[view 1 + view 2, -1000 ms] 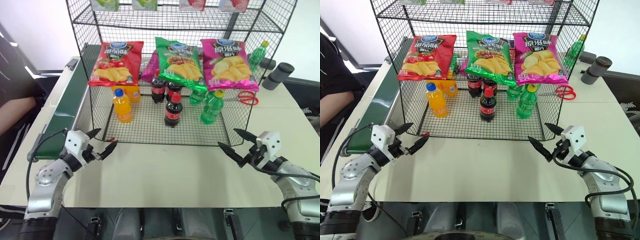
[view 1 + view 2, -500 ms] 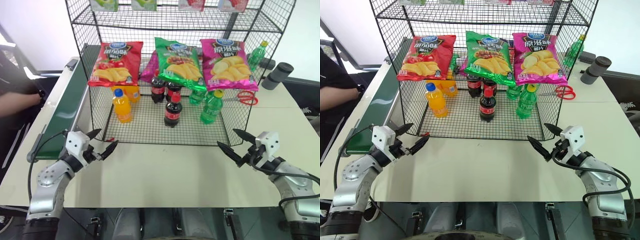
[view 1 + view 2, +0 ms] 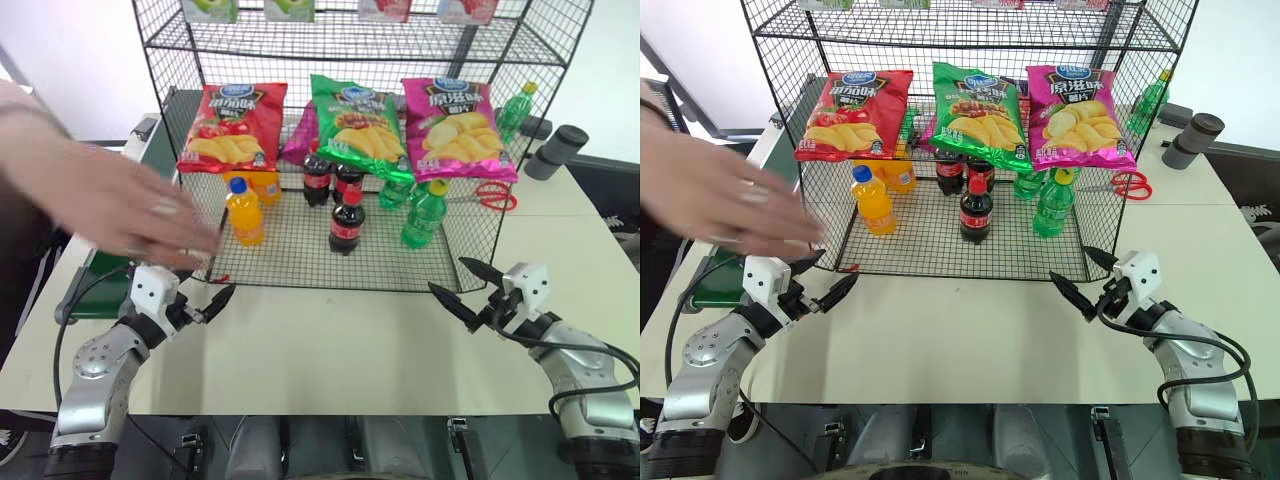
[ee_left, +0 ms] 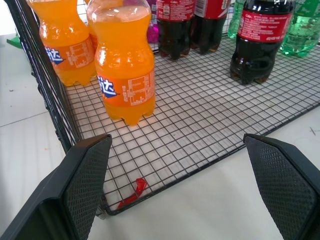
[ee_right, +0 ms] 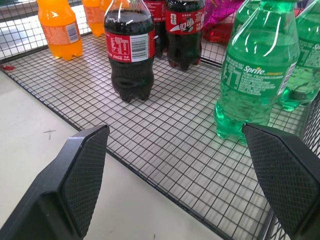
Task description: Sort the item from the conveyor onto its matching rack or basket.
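Bottles on the bottom tier of the large black wire-mesh rack (image 3: 480, 240): 3 small cola bottles w/ red caps and red labels, 1 in front (image 3: 346, 224) and 2 behind it (image 3: 317, 178) (image 3: 349, 180), all upright, none on the conveyor. Orange-drink bottles: 3, blue-capped one in front (image 3: 244, 212), other 2 just behind it (image 4: 64, 42). Green bottles w/ yellow caps: 3 inside the rack, front one (image 3: 425, 214) just right of the front cola; a 4th green bottle (image 3: 513, 111) stands outside the rack at the back right. Crisp bags hung on the rack front: 3, red (image 3: 232, 127), green (image 3: 358, 123), pink (image 3: 456, 116).

Left gripper (image 3: 203, 303) and right gripper (image 3: 464, 287) both hang over the surface just before the rack's front edge, jaws spread wide, nothing between them.

Vs a sec ago: a person's hand (image 3: 110, 203), blurred, has swept in from the left across the long dark green conveyor belt (image 3: 130, 205) and the rack's left corner. Bottles and bags unchanged.

Pale cream surface (image 3: 340, 340) carries it all. Small red scrap (image 4: 134, 191) at the rack's front left edge. Red-handled scissors (image 3: 485, 195) lie right of the rack, dark grey cylinder (image 3: 557, 151) at the far right corner. White wall behind.
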`<action>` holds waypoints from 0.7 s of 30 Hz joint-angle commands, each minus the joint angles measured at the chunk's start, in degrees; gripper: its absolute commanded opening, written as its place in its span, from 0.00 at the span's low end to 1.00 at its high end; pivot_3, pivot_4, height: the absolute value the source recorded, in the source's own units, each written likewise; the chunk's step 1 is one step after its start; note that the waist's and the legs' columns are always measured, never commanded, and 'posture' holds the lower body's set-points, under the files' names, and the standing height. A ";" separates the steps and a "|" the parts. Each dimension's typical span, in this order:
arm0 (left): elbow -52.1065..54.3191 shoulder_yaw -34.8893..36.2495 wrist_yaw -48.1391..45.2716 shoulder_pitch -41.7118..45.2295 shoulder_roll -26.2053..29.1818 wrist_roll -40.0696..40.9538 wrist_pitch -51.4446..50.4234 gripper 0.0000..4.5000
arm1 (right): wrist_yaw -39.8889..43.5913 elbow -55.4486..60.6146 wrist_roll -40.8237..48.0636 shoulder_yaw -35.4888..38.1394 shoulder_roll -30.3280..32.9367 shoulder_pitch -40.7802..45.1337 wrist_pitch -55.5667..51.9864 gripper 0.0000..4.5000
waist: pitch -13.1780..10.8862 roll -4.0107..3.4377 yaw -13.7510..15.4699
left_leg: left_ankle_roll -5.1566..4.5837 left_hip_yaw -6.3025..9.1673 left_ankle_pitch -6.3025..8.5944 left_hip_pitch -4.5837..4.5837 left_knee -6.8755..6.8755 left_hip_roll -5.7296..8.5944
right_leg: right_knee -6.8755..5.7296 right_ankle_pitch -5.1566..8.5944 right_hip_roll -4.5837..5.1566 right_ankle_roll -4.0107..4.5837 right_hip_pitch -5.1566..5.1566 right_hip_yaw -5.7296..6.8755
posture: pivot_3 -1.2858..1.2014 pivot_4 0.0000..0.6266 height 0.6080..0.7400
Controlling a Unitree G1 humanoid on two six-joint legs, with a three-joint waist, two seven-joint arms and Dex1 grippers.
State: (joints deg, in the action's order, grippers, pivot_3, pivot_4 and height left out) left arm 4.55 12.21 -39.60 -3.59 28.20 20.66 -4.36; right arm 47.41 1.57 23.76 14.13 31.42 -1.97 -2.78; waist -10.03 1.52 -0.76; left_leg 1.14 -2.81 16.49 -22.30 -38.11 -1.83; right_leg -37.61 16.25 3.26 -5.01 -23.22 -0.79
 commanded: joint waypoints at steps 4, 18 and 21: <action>1.56 0.88 0.73 0.64 0.11 0.30 0.44 1.00 | -0.11 -0.45 0.17 0.76 0.08 1.47 1.31 0.98 | 0.00 0.00 0.00 | 0.00 0.00 0.00 0.00 0.00 0.00 | 0.00 0.00 0.00 0.00 0.00 0.00 | 0.52 0.24 1.00; 2.19 0.61 1.61 0.74 -0.15 0.22 -0.08 1.00 | 0.54 -2.08 -0.48 0.39 -0.19 1.39 2.81 0.98 | 0.00 0.00 -0.02 | 0.00 0.00 0.00 0.01 0.00 0.00 | -0.03 0.00 0.00 0.00 0.00 0.00 | 0.52 0.24 1.00; 2.47 0.65 1.76 0.52 -0.23 0.25 -0.07 1.00 | 0.60 -2.17 -0.45 0.24 -0.15 1.52 2.81 0.98 | 0.00 0.00 -0.02 | 0.00 0.00 0.00 0.02 0.00 0.00 | -0.04 0.00 0.00 0.00 0.00 0.00 | 0.52 0.24 1.00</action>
State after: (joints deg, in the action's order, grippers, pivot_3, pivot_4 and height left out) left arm 4.83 12.10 -38.52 -3.33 27.95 20.65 -4.64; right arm 47.76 -0.90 22.97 13.93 31.42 -0.63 -0.92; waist -10.03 1.52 -0.78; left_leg 1.14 -2.80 16.49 -22.28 -38.11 -1.83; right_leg -37.65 16.25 3.26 -5.01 -23.22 -0.79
